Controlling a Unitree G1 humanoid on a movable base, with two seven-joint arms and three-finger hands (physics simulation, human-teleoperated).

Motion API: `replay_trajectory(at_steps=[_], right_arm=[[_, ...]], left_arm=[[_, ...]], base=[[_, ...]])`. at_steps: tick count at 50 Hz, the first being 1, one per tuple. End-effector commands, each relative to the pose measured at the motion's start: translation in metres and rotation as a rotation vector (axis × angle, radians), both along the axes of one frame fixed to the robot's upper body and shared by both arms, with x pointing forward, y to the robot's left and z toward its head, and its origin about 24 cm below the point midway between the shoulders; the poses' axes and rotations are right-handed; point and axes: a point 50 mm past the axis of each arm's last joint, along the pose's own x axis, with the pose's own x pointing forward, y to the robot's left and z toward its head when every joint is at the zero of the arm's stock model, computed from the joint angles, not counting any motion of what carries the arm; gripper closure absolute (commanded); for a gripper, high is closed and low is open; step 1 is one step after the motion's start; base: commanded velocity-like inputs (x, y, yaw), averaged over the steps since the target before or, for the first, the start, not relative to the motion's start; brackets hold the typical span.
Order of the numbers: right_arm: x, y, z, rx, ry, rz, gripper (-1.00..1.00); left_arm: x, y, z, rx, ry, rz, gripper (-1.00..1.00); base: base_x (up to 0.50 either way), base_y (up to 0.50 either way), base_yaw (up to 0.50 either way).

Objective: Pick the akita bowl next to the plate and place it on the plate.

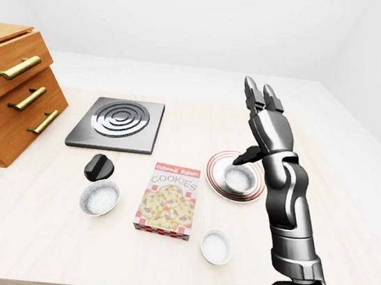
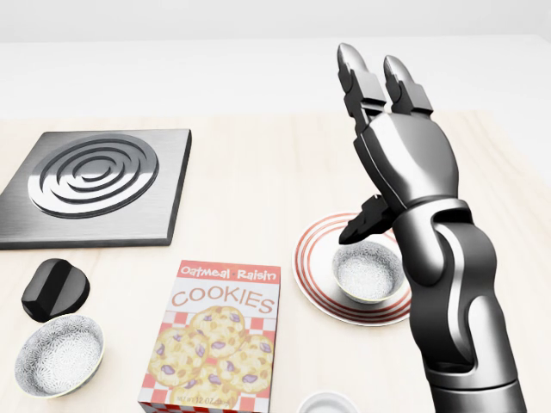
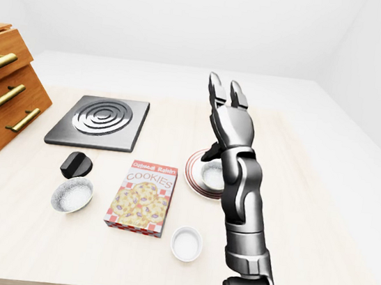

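Akita bowl (image 2: 368,272): is sitting upright inside the red-ringed plate (image 2: 305,258), right of centre in the head view, nothing gripping it.

Right hand (image 2: 405,162): is hovering above the bowl, apart from it; fingers (image 2: 355,73) are pointing up and spread, released and empty, with the thumb hanging just over the bowl's upper rim.

Left hand: is not showing in any view.

Task status: the placing is looking done; judged remaining is only drawing the arm clear.

Surroundings on the tabletop (image 2: 250,181):
- cookie box (image 2: 222,331), lying flat left of the plate
- second patterned bowl (image 2: 58,354), lower left
- black lump (image 2: 56,286), just above it
- burner plate (image 2: 95,181), upper left
- small white bowl (image 1: 216,246), below the plate
- wooden drawers (image 1: 7,90), far left
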Motion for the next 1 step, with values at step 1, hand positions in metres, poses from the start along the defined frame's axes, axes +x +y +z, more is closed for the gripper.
replay_trajectory(at_steps=[1], right_arm=[[-0.0034,0.0017,0.008,-0.024,-0.013,0.007,-1.0]], left_arm=[[0.0004,-0.0002,-0.0012,-0.003,0.002,0.0,-1.0]], base=[[0.0,0.0,0.0]])
